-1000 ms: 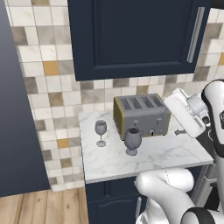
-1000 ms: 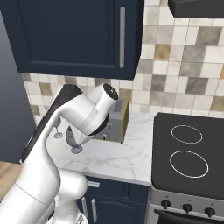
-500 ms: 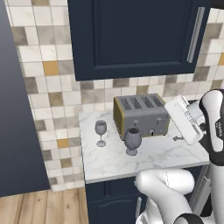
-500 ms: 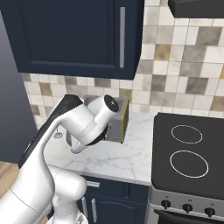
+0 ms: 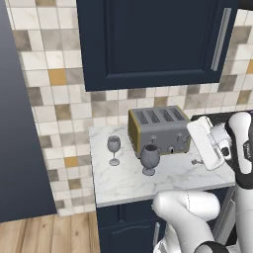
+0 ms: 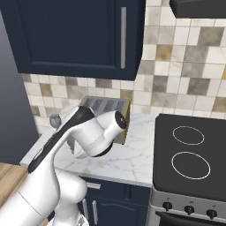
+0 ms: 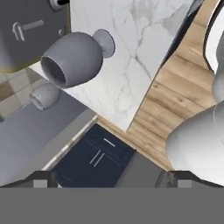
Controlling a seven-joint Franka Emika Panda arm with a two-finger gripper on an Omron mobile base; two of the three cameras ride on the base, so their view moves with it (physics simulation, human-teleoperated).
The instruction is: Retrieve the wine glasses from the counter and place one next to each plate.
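Hand view showed you the nearer wine glass [image 7: 72,57] upright on the counter [image 7: 131,52] before the toaster [image 7: 26,30], up-left of your gripper [image 7: 111,179], which was wide open, holding nothing.

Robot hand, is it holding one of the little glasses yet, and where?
No, nothing is held. The gripper has its jaws wide apart, off to the side of both wine glasses, which stand untouched on the counter.
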